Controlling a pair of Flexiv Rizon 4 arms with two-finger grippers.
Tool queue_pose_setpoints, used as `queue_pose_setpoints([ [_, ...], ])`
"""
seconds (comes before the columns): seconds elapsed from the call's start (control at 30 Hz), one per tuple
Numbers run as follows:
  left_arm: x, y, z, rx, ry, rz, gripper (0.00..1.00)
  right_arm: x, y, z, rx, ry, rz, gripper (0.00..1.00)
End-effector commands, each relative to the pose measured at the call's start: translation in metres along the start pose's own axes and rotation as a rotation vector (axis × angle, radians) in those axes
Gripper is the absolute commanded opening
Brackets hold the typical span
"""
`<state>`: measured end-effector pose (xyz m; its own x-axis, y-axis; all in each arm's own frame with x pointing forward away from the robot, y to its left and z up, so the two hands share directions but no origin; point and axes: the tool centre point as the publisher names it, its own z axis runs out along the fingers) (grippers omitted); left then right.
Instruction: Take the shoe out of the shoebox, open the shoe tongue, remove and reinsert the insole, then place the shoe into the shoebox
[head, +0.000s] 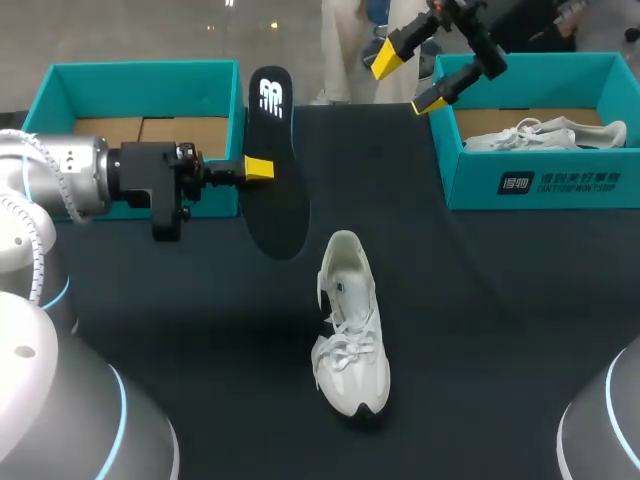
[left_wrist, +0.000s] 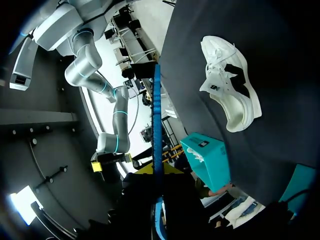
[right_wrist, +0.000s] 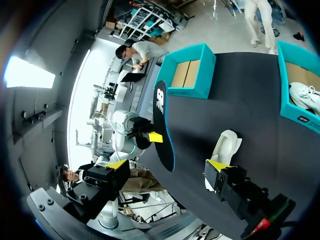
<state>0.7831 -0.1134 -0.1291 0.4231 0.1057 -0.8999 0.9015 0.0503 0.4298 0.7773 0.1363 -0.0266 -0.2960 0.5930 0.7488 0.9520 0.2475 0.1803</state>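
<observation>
Beyond the one loose white shoe (head: 350, 330) I log two teal shoeboxes (head: 130, 70), a second shoe (head: 545, 133) boxed, one black insole (head: 275, 190) clamped in my left gripper (head: 258, 168), right gripper (head: 408, 80) agape, empty.

Head camera: table (head: 480, 300) is viewed from above-behind; shoe (head: 350, 340) and insole (head: 275, 190) are shared with both wrist views (raised).

White shoe (head: 348, 325) upright on table — black insole (head: 278, 190) raised, near teal shoebox (head: 130, 90).
</observation>
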Motion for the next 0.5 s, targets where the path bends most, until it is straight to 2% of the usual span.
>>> queue_pose_setpoints([
  [0.03, 0.001, 0.0, 0.001, -0.002, -0.002, 0.002, 0.0, -0.013, -0.005, 0.025, -0.039, 0.114, -0.016, 1.0],
  [0.13, 0.001, 0.0, 0.001, -0.002, -0.002, 0.002, 0.0, -0.019, -0.008, 0.036, -0.09, 0.222, -0.035, 1.0],
  [0.3, 0.001, 0.0, 0.001, -0.002, -0.002, 0.002, 0.0, -0.023, -0.014, 0.046, -0.17, 0.33, -0.101, 1.0],
  [0.5, 0.001, 0.0, 0.001, -0.002, -0.002, 0.002, 0.0, -0.028, -0.02, 0.054, -0.19, 0.358, -0.125, 1.0],
])
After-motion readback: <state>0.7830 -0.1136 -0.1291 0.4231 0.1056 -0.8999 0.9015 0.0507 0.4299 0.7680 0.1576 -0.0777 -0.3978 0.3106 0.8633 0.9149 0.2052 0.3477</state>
